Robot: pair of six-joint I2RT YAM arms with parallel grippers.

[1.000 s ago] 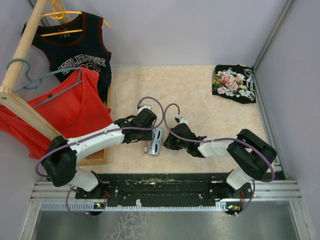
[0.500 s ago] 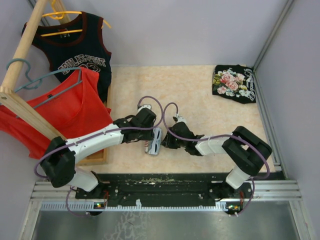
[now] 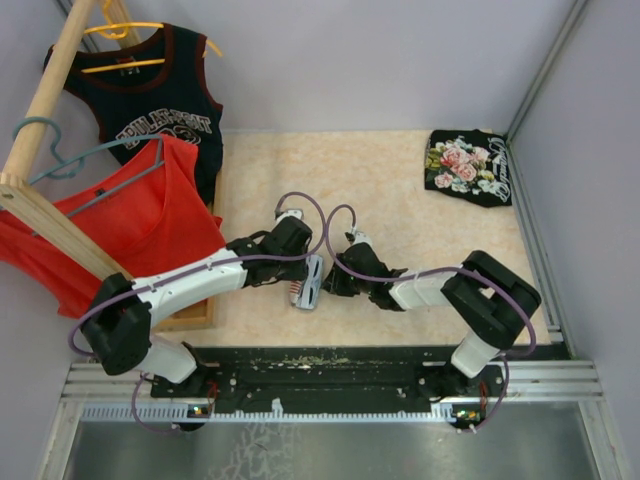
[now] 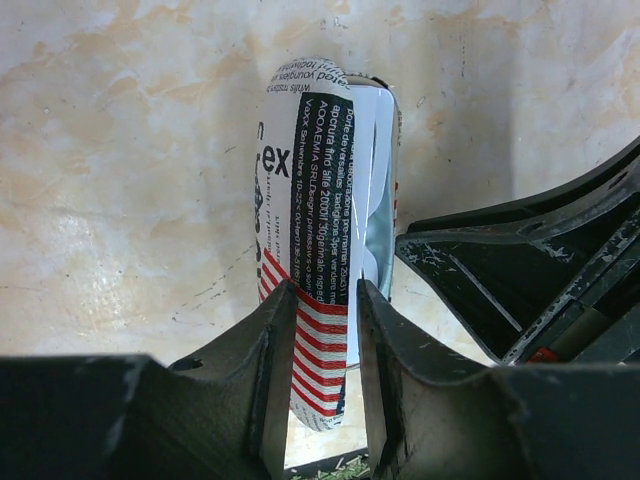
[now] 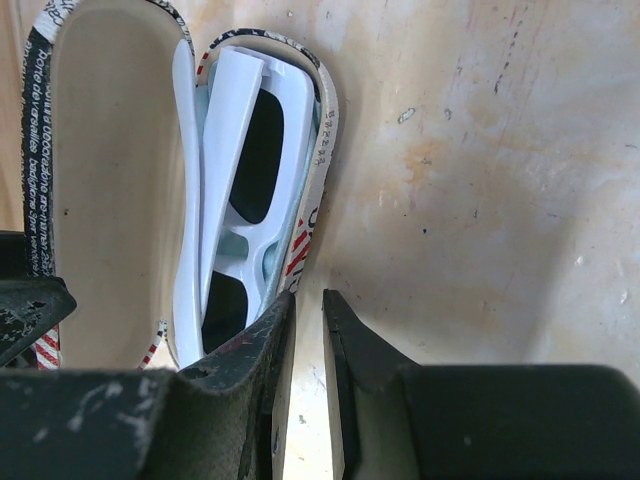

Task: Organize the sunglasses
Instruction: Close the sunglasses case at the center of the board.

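The sunglasses [image 5: 235,180] are lying inside the open case [image 5: 100,180], just ahead of the right gripper [image 5: 308,300], which is narrowly parted and empty. The left gripper [image 4: 322,295] is clamping the case.

We count one pair of sunglasses [image 5: 250,190] and one case [image 4: 315,250]. We see two pincers, the left pincer [image 4: 320,300] and the right pincer [image 5: 307,300]. There are two tops, a black top [image 3: 150,90] and a red top [image 3: 140,220], and one flowery cloth [image 3: 468,167].
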